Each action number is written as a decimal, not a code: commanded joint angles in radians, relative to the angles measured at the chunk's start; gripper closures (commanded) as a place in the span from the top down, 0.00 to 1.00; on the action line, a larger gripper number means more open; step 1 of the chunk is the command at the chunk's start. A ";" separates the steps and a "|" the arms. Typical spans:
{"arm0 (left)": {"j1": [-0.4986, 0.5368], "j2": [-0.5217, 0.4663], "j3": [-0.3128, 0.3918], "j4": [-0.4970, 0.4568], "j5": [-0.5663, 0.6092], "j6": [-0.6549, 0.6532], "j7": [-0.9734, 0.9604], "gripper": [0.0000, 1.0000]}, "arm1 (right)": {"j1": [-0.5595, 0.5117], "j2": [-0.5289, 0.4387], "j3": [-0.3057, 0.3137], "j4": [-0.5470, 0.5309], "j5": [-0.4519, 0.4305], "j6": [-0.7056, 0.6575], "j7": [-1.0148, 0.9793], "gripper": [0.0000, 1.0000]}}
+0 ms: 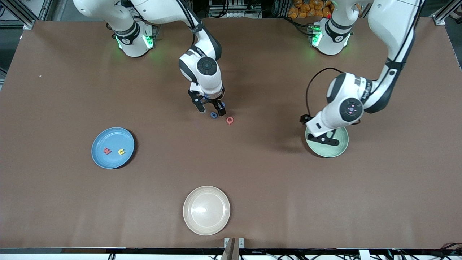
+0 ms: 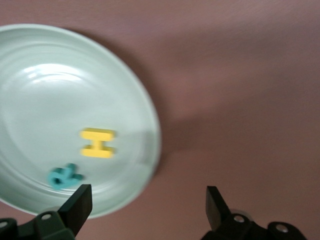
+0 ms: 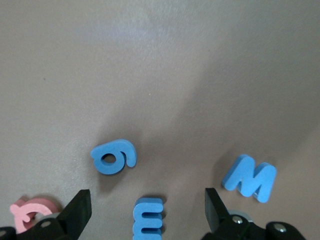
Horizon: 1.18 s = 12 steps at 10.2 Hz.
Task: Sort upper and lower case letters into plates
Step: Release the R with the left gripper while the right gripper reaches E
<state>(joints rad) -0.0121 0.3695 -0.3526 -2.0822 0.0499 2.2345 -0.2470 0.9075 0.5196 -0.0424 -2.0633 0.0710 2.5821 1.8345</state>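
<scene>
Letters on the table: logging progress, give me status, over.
Left gripper open over mint plate, yellow H and teal letter in it. Right gripper open over blue E. Nothing in the way.

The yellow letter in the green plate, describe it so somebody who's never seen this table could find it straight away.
Start at the mint green plate toward the left arm's end of the table, under the open left gripper. Two small letters lie in it, apart from each other. The one you want is the yellow H, blocky and bright, unlike the teal letter beside it.
</scene>
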 commanded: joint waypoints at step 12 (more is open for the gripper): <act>-0.091 0.097 -0.071 0.165 -0.025 -0.053 -0.377 1.00 | 0.019 0.033 0.027 0.031 -0.036 0.018 0.068 1.00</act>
<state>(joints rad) -0.1014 0.4537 -0.4212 -1.9406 0.0455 2.2027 -0.6007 0.9256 0.5468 -0.0193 -2.0404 0.0613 2.5973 1.8617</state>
